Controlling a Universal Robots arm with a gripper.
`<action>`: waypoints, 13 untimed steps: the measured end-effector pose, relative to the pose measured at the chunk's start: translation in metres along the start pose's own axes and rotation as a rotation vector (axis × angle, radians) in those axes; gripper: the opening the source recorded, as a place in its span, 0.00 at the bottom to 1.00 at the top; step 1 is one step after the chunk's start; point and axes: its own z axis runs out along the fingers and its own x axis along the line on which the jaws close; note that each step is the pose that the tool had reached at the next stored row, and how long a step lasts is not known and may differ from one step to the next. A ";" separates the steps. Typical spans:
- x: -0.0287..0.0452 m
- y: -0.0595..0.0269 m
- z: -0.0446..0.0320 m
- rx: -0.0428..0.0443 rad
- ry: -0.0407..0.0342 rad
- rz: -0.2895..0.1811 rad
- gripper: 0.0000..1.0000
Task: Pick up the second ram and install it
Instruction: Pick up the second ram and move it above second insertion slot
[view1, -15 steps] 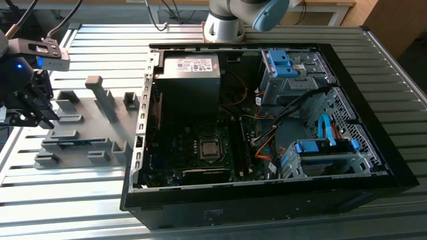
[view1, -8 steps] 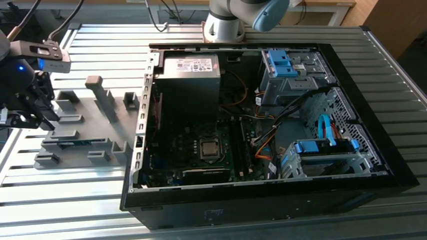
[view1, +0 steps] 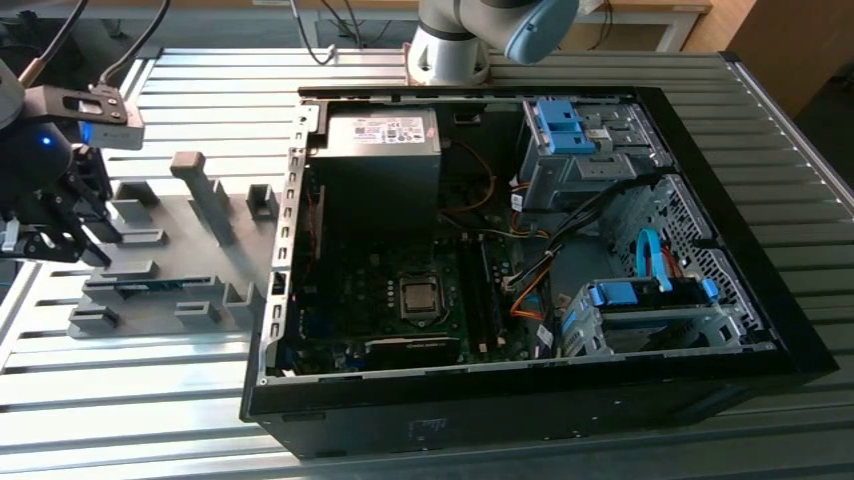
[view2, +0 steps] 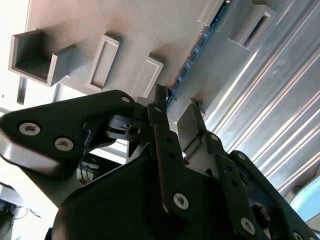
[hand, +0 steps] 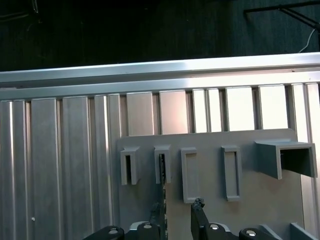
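one blue ram stick (view1: 147, 286) sits in the grey holder (view1: 180, 262), nine o'clock from the one open computer case (view1: 534, 395); two jaws hang open beside it.

Uneven light fills the exterior view. The slatted metal table (view1: 200, 70) shines pale, the inside of the computer case (view1: 400, 250) lies in deep shadow, and a small blue lamp (view1: 47, 138) glows at the exterior view's left. In the second wrist view, streaks of glare run along the slats and one edge burns out to white, leaving the gripper (view2: 177, 97) dark. In the first wrist view the grey fixture (hand: 210, 165) is evenly lit with shadowed pockets, and the background is almost black.
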 end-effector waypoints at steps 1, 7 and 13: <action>0.0000 -0.0001 0.0011 0.0006 0.0027 0.000 0.37; 0.0000 -0.0005 0.0080 0.0017 0.0093 0.000 0.37; 0.0000 -0.0006 0.0129 0.0057 0.0107 -0.001 0.37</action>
